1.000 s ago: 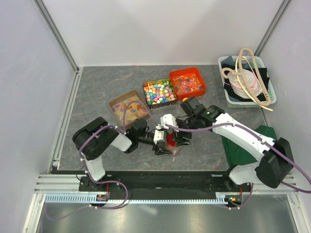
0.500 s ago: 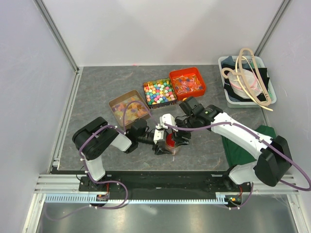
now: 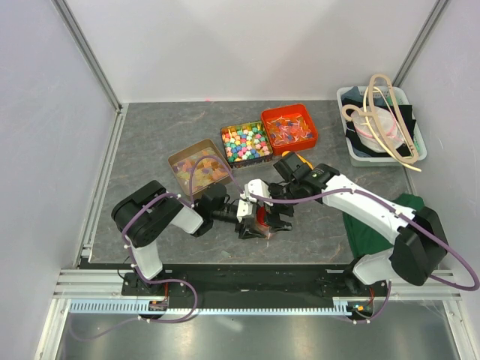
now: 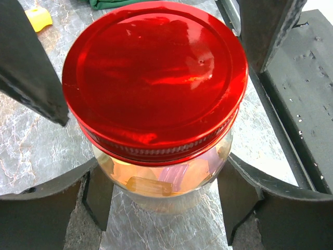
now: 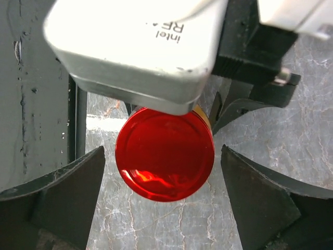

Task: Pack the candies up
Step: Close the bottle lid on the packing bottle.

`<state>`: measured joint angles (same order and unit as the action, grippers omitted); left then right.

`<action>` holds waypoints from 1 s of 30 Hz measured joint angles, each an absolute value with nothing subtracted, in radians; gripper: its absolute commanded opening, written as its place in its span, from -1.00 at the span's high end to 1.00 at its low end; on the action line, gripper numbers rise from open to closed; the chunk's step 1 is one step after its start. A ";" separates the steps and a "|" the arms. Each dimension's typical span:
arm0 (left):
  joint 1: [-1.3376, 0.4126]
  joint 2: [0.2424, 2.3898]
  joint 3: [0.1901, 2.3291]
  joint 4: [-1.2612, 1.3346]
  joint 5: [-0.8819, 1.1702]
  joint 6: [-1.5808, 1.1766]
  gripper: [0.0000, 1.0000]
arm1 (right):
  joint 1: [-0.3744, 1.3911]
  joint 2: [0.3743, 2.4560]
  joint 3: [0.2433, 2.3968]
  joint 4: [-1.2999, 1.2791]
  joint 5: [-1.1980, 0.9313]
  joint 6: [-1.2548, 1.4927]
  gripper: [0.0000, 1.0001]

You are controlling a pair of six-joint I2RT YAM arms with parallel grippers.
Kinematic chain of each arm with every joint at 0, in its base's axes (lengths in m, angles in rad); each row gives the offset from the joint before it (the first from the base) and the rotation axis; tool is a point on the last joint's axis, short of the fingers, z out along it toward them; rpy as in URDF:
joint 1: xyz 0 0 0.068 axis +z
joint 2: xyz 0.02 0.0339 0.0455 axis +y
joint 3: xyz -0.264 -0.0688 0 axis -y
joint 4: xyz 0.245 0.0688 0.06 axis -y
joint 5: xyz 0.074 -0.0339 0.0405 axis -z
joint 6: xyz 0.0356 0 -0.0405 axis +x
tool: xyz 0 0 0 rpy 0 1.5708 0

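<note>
A glass jar (image 4: pixel 161 179) with a red lid (image 4: pixel 156 73) stands on the table and holds pale orange and pink candies. My left gripper (image 4: pixel 164 200) is shut on the jar, one finger against each side of the glass low down. My right gripper (image 5: pixel 164 192) is open above the lid (image 5: pixel 164 154), its fingers (image 5: pixel 67 198) spread wide on either side and not touching it. In the top view the jar (image 3: pixel 262 217) sits between both grippers at the table's front middle. More pastel candies lie in a brown tray (image 3: pixel 182 159).
A box of bright multicoloured candies (image 3: pixel 246 142) and a red box (image 3: pixel 289 129) stand behind the jar. A small yellow piece (image 3: pixel 289 156) lies by the right wrist. A grey bin (image 3: pixel 379 124) with looped items is at back right. A green cloth (image 3: pixel 375 217) lies at right.
The right arm's wrist has shifted a little left and forward over the jar, uncovering the yellow piece behind it. The left arm and the jar have not moved.
</note>
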<state>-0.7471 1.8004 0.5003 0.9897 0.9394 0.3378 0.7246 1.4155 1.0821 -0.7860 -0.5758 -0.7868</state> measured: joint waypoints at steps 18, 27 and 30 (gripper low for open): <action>-0.747 1.800 0.500 0.990 0.940 0.338 -0.22 | 0.654 1.372 1.082 -0.794 -0.614 -0.768 -0.96; -0.747 1.800 0.500 0.990 0.941 0.338 -0.22 | 0.590 1.372 1.120 -0.823 -0.705 -0.742 -0.96; -0.747 1.800 0.500 0.990 0.941 0.338 -0.22 | 0.576 1.372 1.129 -0.820 -0.719 -0.724 -0.97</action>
<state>-0.7471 1.8004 0.5003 0.9897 0.9405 0.3382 0.5762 1.3720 1.1286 -0.8204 -0.7189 -0.7242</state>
